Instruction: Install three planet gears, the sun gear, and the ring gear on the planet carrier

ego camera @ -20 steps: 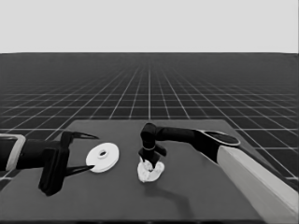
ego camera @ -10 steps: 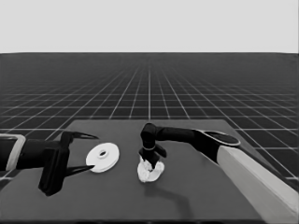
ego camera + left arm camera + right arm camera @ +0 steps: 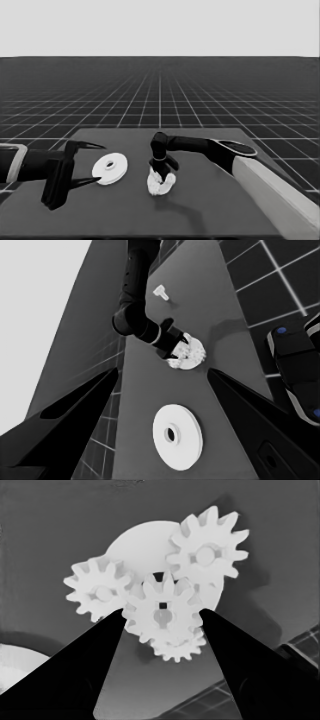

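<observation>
Dark counter (image 3: 200, 210) under a pale band carries everything. At the head view's centre, the right claw (image 3: 162, 176) hangs spread over the smaller round part (image 3: 150, 545), its fingers flanking the middle gear (image 3: 162, 612). 3 more gears ring it at roughly 9, 1 and 6 o'clock in the right wrist view. At 9 o'clock from this stack lies the larger round part (image 3: 110, 168), with the parked left claw (image 3: 89, 164) spread beside it. A thin white piece (image 3: 161, 292) lies apart. Risk: unmeshed teeth could leave the middle gear cocked, or lifting fingers could drag it off.
</observation>
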Robot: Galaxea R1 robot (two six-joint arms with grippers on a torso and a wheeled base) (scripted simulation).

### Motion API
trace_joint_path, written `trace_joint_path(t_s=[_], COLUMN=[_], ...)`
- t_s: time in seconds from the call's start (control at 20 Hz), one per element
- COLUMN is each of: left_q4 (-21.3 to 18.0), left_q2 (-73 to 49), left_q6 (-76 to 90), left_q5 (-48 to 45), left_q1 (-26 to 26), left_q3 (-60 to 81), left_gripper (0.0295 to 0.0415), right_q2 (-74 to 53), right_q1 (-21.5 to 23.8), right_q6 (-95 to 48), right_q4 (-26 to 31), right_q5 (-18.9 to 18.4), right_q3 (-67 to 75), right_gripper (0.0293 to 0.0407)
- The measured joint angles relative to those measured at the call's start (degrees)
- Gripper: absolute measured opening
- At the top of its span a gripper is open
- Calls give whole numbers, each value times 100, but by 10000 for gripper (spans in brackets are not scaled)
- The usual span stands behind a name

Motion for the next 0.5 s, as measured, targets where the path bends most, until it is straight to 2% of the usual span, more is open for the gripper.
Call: trace_joint_path(t_s=[0.5], left_q4=[0], left_q2=[0], left_q6=[0], left_q5=[0], left_q1=[0], left_q3=[0], left_gripper=[385], right_q2=[0], right_q1=[0], right_q6=[600], right_q4=[0], right_q5=[0], right_q3=[0], right_gripper=[309])
